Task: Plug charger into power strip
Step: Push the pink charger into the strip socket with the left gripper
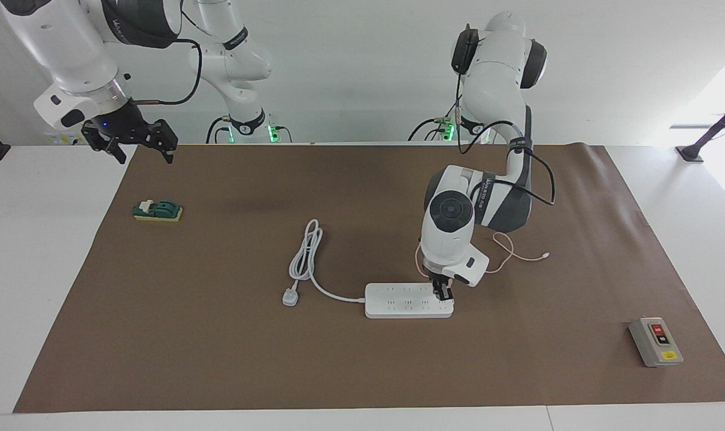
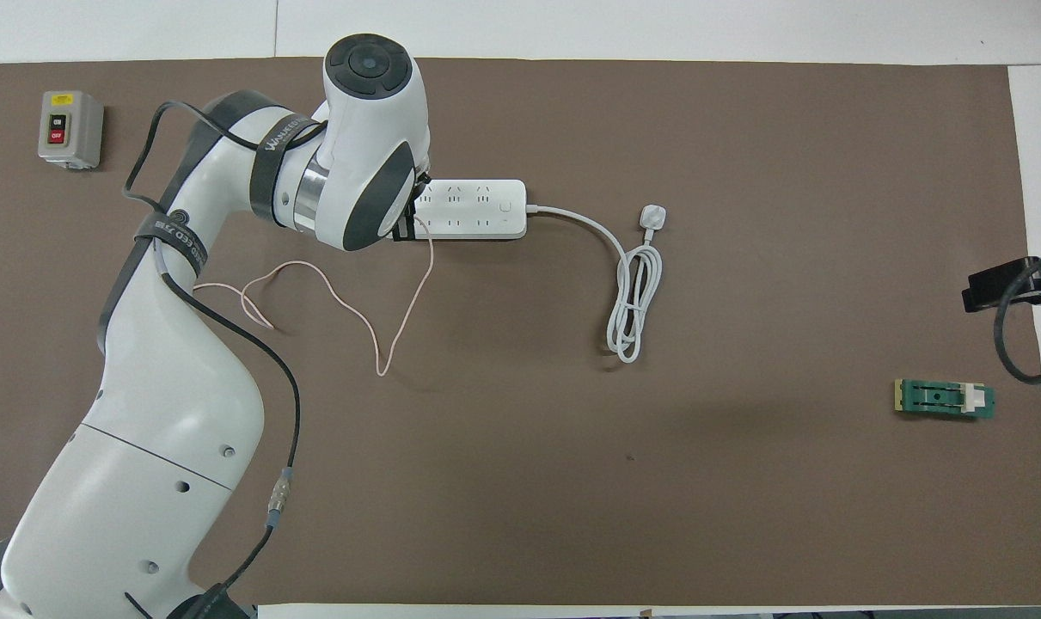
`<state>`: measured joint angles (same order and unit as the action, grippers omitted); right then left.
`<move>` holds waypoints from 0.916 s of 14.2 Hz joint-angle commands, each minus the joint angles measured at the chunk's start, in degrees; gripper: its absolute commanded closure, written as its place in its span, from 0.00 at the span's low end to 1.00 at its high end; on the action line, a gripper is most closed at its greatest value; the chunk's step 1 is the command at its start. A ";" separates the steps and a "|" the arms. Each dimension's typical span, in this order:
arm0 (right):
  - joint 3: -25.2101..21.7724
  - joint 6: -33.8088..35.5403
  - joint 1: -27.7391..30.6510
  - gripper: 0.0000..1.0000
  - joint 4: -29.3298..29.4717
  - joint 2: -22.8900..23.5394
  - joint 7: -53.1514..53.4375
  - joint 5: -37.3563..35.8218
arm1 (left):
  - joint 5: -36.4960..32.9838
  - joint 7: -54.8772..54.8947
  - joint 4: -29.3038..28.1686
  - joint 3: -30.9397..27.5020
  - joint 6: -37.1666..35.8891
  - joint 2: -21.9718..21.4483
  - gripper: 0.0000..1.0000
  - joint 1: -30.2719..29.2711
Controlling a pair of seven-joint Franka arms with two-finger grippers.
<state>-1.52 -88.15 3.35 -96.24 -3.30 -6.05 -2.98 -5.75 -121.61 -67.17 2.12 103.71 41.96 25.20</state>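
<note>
The white power strip (image 1: 398, 300) lies flat in the middle of the brown mat; it also shows in the overhead view (image 2: 477, 209). My left gripper (image 1: 443, 293) points down onto the strip's end toward the left arm's side, seen from above too (image 2: 408, 225). It is shut on the charger, whose cube is hidden between the fingers. The thin pink cable (image 2: 382, 344) runs from the gripper and loops over the mat nearer the robots, ending in a small white connector (image 1: 545, 256). My right gripper (image 1: 130, 143) is open and waits in the air over the mat's corner at the right arm's end.
The strip's thick white cord (image 1: 307, 251) lies coiled, ending in a white three-pin plug (image 1: 290, 297). A grey switch box (image 1: 655, 342) stands at the left arm's end, farther from the robots. A small green part on a yellow pad (image 1: 157, 211) lies under the right gripper.
</note>
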 commanded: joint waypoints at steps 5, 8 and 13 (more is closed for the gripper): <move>0.90 0.61 1.22 0.00 -0.44 -0.92 -0.19 0.70 | -0.32 2.69 -2.17 -0.28 0.17 1.11 1.00 0.12; 0.90 0.70 1.22 0.00 -0.44 -0.92 -0.19 0.70 | -0.23 3.39 -3.40 -0.37 0.17 0.84 1.00 0.11; 0.73 0.61 1.31 0.00 -0.44 -0.92 -0.28 0.70 | -0.23 4.62 -3.49 -0.37 0.00 0.84 1.00 -0.15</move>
<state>-1.53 -88.15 3.37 -96.24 -3.30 -6.05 -2.98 -5.74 -117.94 -68.17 2.10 104.06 42.45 25.17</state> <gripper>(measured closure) 0.000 0.670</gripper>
